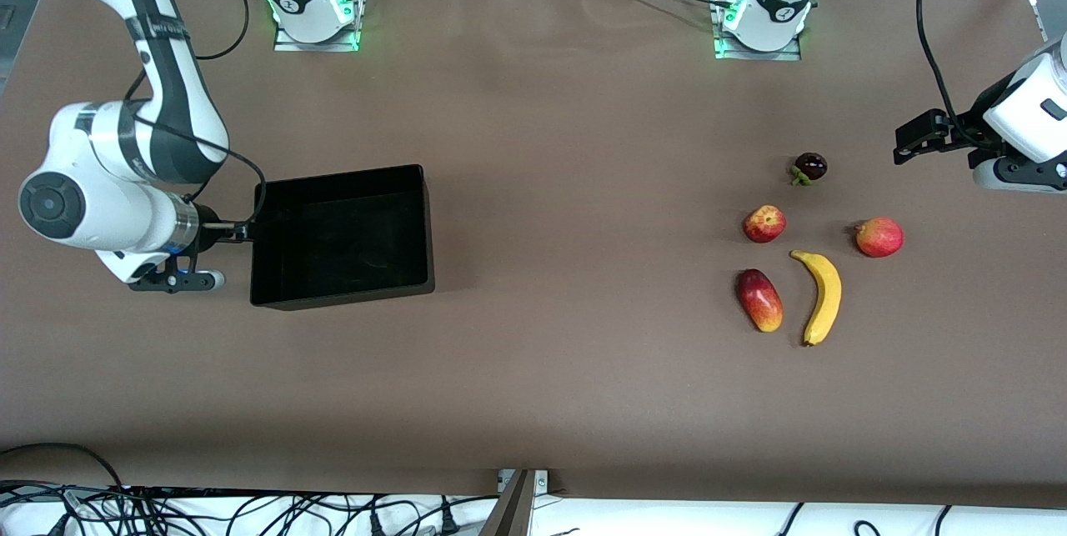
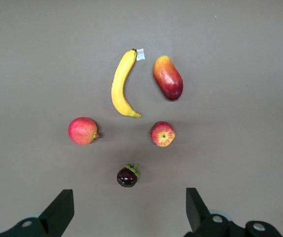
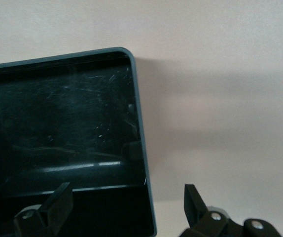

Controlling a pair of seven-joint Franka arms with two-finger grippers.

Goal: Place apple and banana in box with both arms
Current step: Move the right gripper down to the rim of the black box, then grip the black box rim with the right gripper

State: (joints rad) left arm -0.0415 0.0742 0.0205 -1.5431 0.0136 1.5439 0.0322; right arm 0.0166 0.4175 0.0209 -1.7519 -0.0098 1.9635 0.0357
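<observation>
Front view: the box [image 1: 342, 237] sits toward the right arm's end of the table [image 1: 533, 369], the right gripper [image 1: 179, 278] over its outer edge. The apple [image 1: 764, 223] and banana [image 1: 822, 296] lie near the left gripper [image 1: 917, 140].

Left wrist view: spread fingers [image 2: 57, 215] frame the apple [image 2: 162, 134] and banana [image 2: 122, 84], both well apart from them.

Right wrist view: spread fingers [image 3: 53, 210] straddle the box [image 3: 140, 128] wall.

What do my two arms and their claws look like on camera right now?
Both arms are white, jointed, with dark bands at the joints and black cables looped alongside. The right arm ends in a round grey cap and a silver wrist ring. Its right claw is black with two fingers, like the left claw on the left arm. Green lights glow at both bases.
</observation>
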